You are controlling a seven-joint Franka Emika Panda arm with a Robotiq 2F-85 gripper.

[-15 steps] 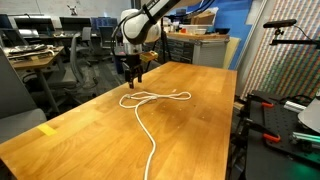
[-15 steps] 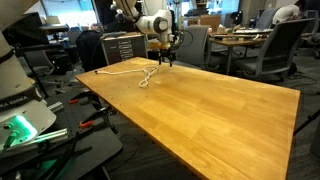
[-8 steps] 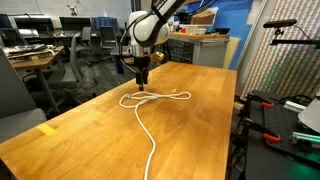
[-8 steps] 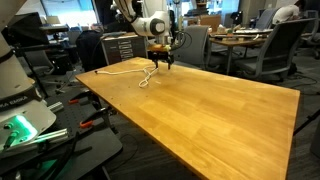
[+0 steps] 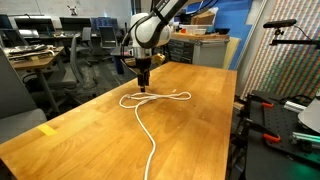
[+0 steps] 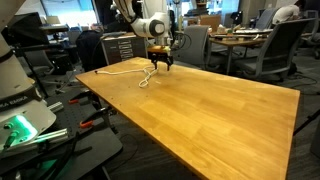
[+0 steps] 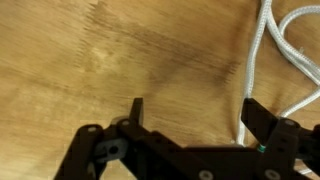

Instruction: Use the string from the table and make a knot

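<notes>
The white string (image 5: 150, 104) lies on the light-brown wooden table (image 5: 90, 130), looped near the far end and trailing toward the near edge. It also shows in an exterior view (image 6: 146, 76) and in the wrist view (image 7: 262, 50). My gripper (image 5: 143, 84) hangs just above the loop's far side, fingers pointing down. In the wrist view my gripper (image 7: 192, 112) is open, with bare wood between the fingers and a strand of string running just inside one finger. The string's dark tip is visible in an exterior view.
A yellow tape mark (image 5: 48, 129) sits near the table's near corner. Office chairs (image 5: 82, 55) and grey desks stand behind the table. A rack with tools (image 5: 270, 115) stands beside one long edge. A robot base with green lights (image 6: 20, 120) is beside the table.
My gripper has moved sideways over the table and lowered toward the string's loop during the first half second. It has hardly moved since.
</notes>
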